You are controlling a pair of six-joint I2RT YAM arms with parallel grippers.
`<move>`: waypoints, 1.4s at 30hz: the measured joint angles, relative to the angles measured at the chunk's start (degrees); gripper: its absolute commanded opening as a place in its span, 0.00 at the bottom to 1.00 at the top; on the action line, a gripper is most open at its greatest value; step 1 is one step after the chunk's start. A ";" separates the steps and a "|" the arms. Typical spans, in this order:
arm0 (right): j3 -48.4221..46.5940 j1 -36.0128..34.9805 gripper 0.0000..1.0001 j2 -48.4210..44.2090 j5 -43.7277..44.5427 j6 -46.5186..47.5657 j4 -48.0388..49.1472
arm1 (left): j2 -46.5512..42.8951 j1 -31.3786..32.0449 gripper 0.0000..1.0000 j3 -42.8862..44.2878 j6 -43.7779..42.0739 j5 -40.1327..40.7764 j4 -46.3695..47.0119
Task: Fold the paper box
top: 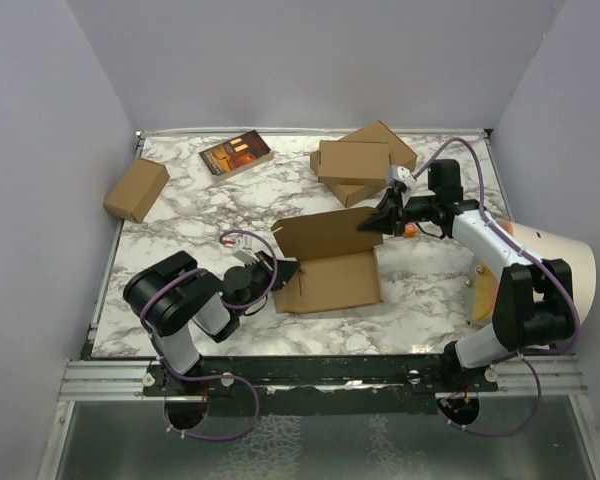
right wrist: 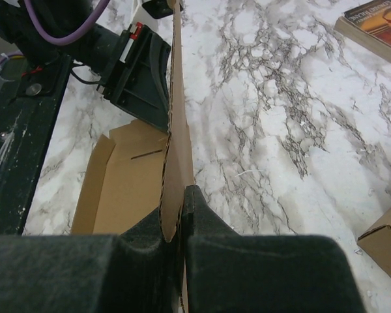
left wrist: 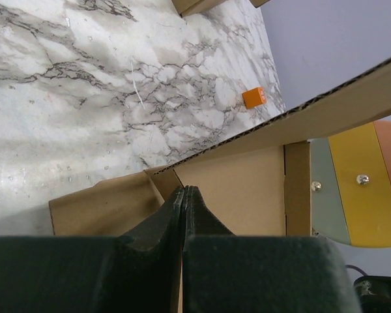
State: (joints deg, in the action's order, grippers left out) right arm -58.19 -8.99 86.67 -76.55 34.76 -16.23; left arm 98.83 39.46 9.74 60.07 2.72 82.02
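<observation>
Pinching the corrugated paper box (top: pixel 330 283): right gripper (top: pixel 373 225) clamps its raised panel, left gripper (top: pixel 280 272) seemingly its side flap.

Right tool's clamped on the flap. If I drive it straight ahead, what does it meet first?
Likely the left tool, gripping the paper box at its far corner; the line runs along the raised flap straight toward it. Depth is hard to judge.

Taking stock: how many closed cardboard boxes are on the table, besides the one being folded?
3: a small carton at the far left; an upper box stacked on a lower box at the back, right of centre. Another could hide beneath.
</observation>
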 measured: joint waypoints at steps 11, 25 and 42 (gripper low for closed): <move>0.00 2.01 0.01 -0.37 1.55 -1.57 0.57 | -9.94 0.04 0.15 -3.32 -2.40 -0.04 -4.52; 0.00 2.75 0.01 -1.09 1.57 -1.75 1.29 | -50.51 0.04 0.46 -4.46 -11.89 -1.09 -47.78; 0.02 3.02 0.01 -2.05 1.57 -2.01 1.36 | -55.28 3.48 0.03 -6.03 1.36 -9.44 -67.76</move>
State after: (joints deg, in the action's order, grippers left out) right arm -58.17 -5.98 84.62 -74.98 32.75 -14.87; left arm 43.55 42.94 3.70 61.43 -6.72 14.26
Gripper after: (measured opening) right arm 0.017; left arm 0.038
